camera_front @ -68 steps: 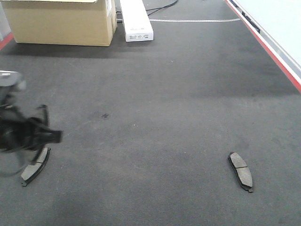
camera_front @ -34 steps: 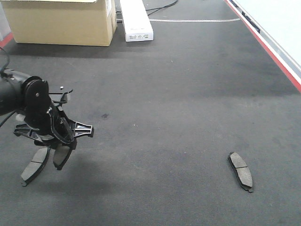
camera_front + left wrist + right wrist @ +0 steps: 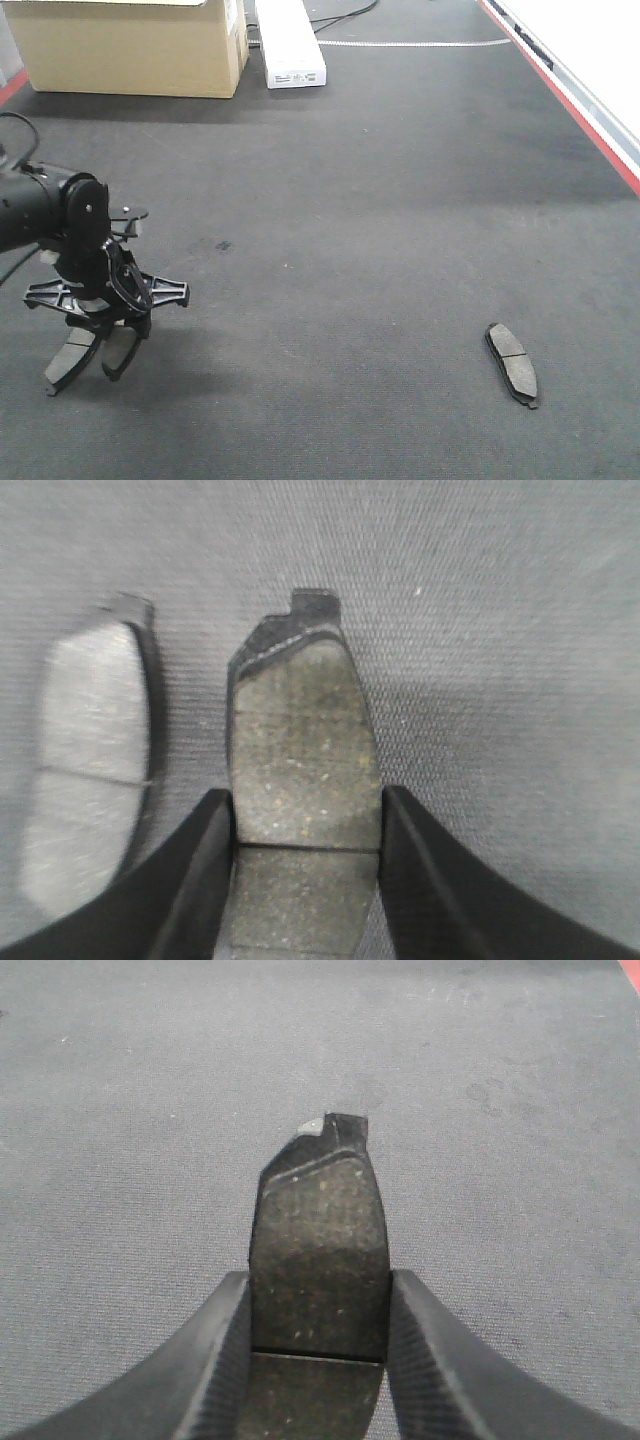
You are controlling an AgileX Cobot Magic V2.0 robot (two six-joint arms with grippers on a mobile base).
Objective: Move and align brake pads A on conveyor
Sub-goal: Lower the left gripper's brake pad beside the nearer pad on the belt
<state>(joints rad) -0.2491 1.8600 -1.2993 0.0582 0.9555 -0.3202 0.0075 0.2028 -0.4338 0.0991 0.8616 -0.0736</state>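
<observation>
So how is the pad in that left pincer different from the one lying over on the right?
The pad in the left pincer is gripped by its sides, tip pointing down near the belt, right beside another pad. The lone pad lies flat, untouched, far off alone. Both are grey-brown with a centre groove.

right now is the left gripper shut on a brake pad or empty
Shut on one: the left wrist view shows both fingers pressed against the sides of the held brake pad, just beside another pad lying on the conveyor.
</observation>
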